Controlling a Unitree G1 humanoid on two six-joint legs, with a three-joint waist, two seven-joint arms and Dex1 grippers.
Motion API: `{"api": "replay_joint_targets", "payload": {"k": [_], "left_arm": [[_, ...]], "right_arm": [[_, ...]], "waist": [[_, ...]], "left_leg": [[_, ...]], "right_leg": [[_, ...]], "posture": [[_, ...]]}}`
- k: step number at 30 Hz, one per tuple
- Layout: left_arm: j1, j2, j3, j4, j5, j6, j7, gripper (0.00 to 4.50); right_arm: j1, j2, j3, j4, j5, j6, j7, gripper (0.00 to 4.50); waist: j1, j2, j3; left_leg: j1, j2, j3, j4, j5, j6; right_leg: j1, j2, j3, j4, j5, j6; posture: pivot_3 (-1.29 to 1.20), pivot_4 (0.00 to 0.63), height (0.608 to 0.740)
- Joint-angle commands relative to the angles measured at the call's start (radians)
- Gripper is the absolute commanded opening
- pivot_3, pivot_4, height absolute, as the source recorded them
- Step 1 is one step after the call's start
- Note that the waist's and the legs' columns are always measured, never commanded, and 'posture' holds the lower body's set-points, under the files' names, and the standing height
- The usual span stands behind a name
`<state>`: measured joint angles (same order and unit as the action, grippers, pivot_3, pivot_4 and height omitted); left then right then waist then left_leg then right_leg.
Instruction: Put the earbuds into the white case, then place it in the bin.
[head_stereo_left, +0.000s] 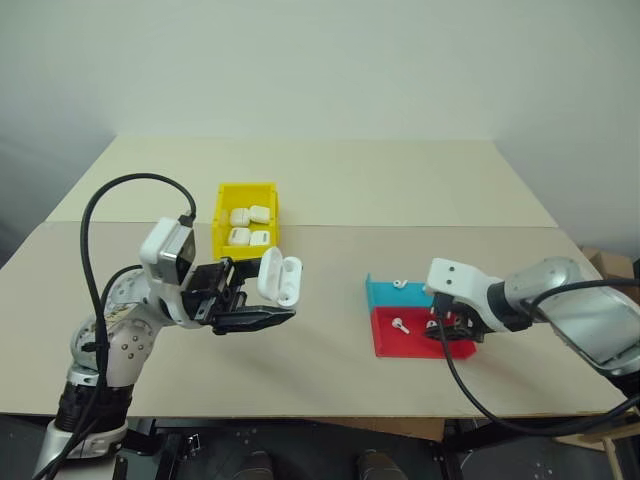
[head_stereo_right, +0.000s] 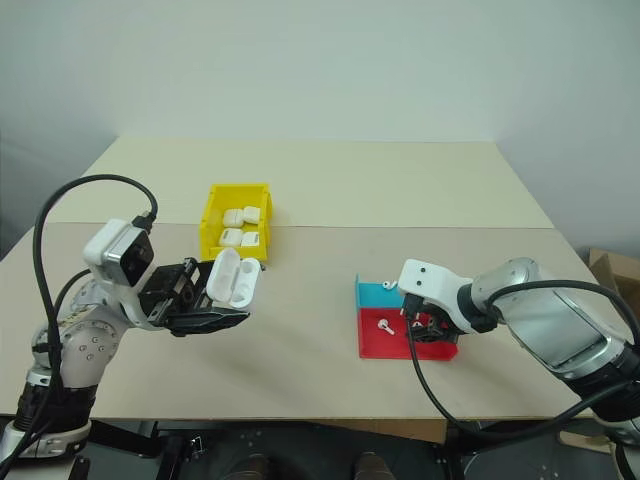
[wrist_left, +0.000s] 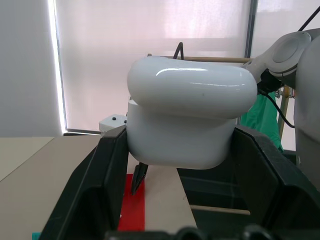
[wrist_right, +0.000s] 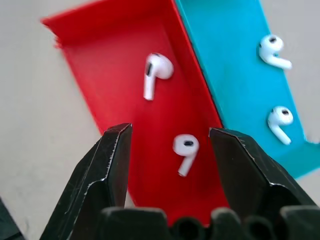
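My left gripper (head_stereo_left: 268, 305) is shut on the white case (head_stereo_left: 280, 278) and holds it above the table's left side with its lid flipped open; in the left wrist view the case (wrist_left: 185, 120) sits clamped between the two black fingers. My right gripper (wrist_right: 170, 132) hangs open just over the red half of the tray (wrist_right: 110, 65), pointing steeply down. One earbud (wrist_right: 185, 152) lies between its fingers, apart from both, and another earbud (wrist_right: 156, 72) lies farther along the red half. Two more earbuds (wrist_right: 272, 50) rest on the blue half. The yellow bin (head_stereo_left: 222, 215) stands behind the left gripper.
Several closed white cases (head_stereo_left: 250, 226) lie inside the bin. The blue-and-red tray (head_stereo_left: 385, 345) sits near the table's front right edge, its low walls beside my right gripper (head_stereo_left: 447, 328). Bare tabletop stretches between the two arms.
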<state>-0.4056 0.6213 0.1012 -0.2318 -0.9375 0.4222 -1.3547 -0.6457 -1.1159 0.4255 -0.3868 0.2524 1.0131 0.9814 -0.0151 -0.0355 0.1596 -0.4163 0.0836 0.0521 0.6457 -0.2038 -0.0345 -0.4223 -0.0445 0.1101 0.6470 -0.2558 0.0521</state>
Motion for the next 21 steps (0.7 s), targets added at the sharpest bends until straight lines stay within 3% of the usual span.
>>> {"api": "replay_joint_targets", "payload": {"k": [1, 3, 6, 21], "left_arm": [[0.016, 0.005, 0.021, -0.043, 0.0, -0.003, 0.002, 2.81], [0.024, 0.007, 0.024, -0.052, -0.001, 0.0, 0.006, 2.81], [0.03, 0.011, 0.029, -0.061, -0.005, 0.004, 0.012, 2.81], [0.065, 0.022, 0.056, -0.106, -0.016, 0.022, 0.035, 2.81]], "right_arm": [[-0.022, 0.006, 0.007, 0.016, -0.032, 0.026, 0.008, 2.93], [-0.021, 0.017, 0.01, 0.034, -0.04, 0.03, 0.007, 2.93], [-0.021, 0.031, 0.012, 0.049, -0.054, 0.035, 0.003, 2.04], [-0.011, 0.074, 0.054, 0.095, -0.139, 0.014, -0.005, 2.04]], "waist": [[0.0, 0.0, 0.0], [0.0, 0.0, 0.0], [-0.001, 0.0, 0.0], [-0.002, 0.0, 0.0]], "left_leg": [[0.0, 0.0, 0.0, 0.0, 0.0, 0.0], [0.0, 0.0, 0.0, 0.0, 0.0, 0.0], [0.0, 0.0, 0.0, 0.0, 0.0, 0.0], [0.0, 0.0, 0.0, 0.0, 0.0, 0.0]], "right_leg": [[0.0, 0.0, 0.0, 0.0, 0.0, 0.0], [0.0, 0.0, 0.0, 0.0, 0.0, 0.0], [0.0, 0.0, 0.0, 0.0, 0.0, 0.0], [0.0, 0.0, 0.0, 0.0, 0.0, 0.0]], "posture": [[0.0, 0.15, 0.74], [0.0, 0.15, 0.74], [0.0, 0.15, 0.74], [0.0, 0.15, 0.74]]}}
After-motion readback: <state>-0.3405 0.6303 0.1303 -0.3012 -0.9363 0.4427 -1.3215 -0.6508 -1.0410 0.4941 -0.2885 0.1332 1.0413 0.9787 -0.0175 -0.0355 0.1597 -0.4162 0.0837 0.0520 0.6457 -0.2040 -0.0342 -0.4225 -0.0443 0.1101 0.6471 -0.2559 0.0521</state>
